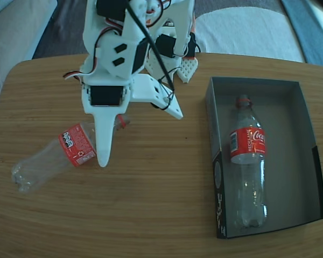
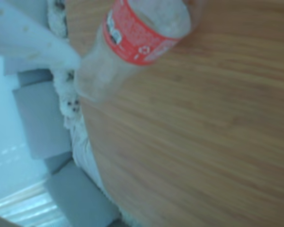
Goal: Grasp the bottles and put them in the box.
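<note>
Clear plastic bottle [image 1: 54, 156] lay on the tabletop [image 1: 151, 188] right under the hand [image 1: 110, 137], one finger [image 1: 103, 140] across its label; hand open. Second bottle [image 1: 248, 161] already sat in the box [image 1: 307, 161], well off. Risk: round bottle rolling away or squirting from a shoulder-end pinch.

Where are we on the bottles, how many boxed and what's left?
One bottle already lies in the box, toward its left side in the fixed view. The gripper is down over the second bottle, which lies on the table; it has not closed. Left: lift it and box it.
</note>
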